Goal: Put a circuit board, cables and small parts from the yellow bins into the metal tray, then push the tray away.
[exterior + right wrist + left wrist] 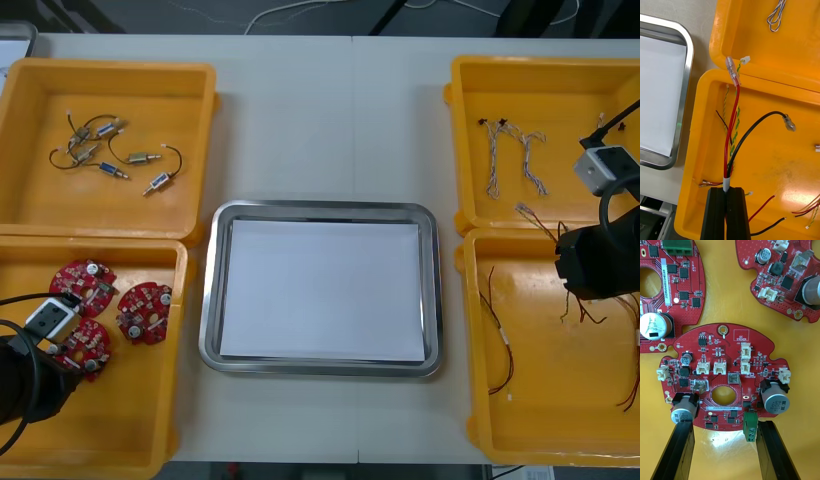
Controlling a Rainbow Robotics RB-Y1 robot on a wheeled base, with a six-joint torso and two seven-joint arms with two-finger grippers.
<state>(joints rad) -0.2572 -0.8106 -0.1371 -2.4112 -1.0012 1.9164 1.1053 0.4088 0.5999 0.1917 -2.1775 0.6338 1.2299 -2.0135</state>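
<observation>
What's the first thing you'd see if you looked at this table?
First the shiny tray in the middle of the table, white inside. Next the red boards in the near left bin, where the left gripper stands open at one board's edge. Over the near right bin, the right gripper is shut on a red and black cable.
</observation>
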